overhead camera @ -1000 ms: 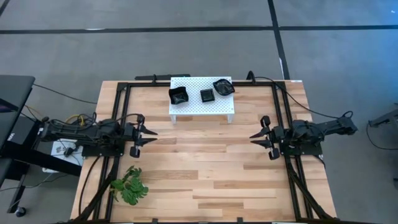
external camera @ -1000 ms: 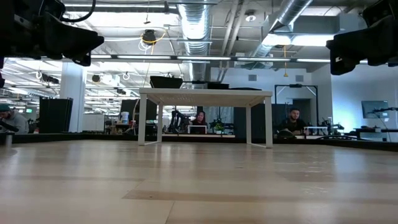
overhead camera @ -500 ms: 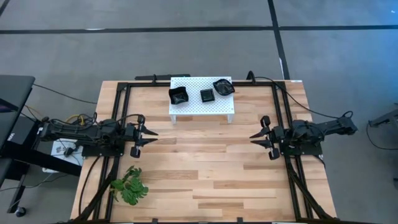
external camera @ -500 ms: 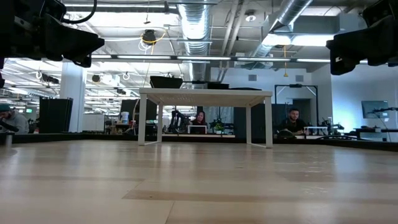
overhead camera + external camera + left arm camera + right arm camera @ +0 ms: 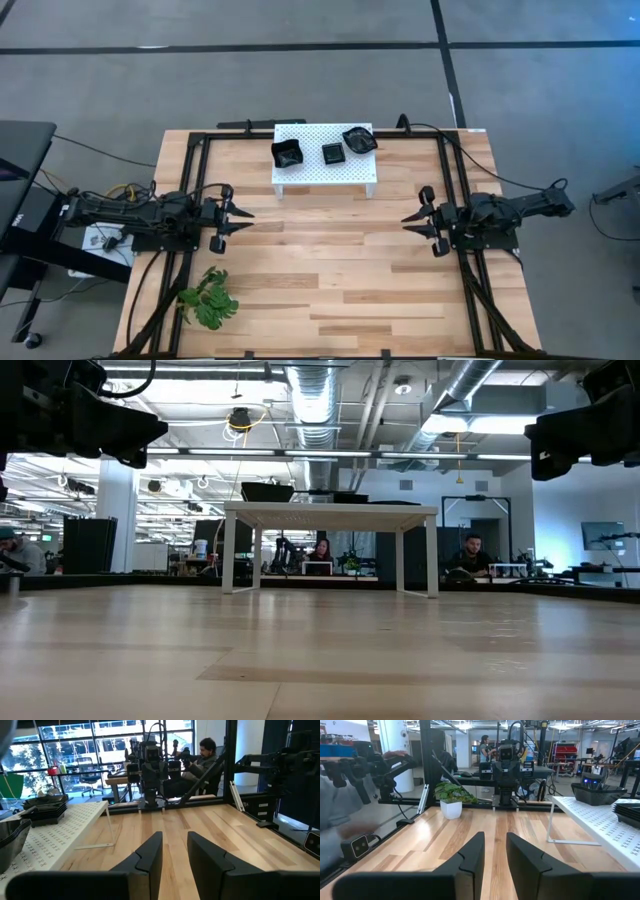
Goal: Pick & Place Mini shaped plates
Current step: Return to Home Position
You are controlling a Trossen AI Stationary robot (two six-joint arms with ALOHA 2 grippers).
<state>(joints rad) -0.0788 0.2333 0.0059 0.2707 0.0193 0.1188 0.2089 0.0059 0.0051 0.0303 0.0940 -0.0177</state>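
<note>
Nothing has moved since the earlier frames; both arms, the plates and the plant sprig (image 5: 208,298) occupy the same positions. Left gripper (image 5: 240,221) is parked well apart from the white perforated platform (image 5: 345,172), off its left side and forward of it; its fingers are parted by a narrow gap and hold nothing. Right gripper (image 5: 412,223) is parked likewise off the platform's right side and forward of it; its fingers are also parted by a narrow gap and empty.

All visible mini shaped plates rest on the platform in three stacks: a wavy-edged stack (image 5: 287,153) at its left end; a square stack (image 5: 333,153) at its centre; a leaf-shaped stack (image 5: 359,139) at its right rear corner. Placement appears not to have begun, and both arms look to be at rest now.

Handling assessment: the plates appear rigid, light and glossy, so they are probably slippery and liable to chip; a grasp across the raised rim, one finger inside and one outside, is judged most secure; nested plates may lift together, so only the top rim should be taken.
</note>
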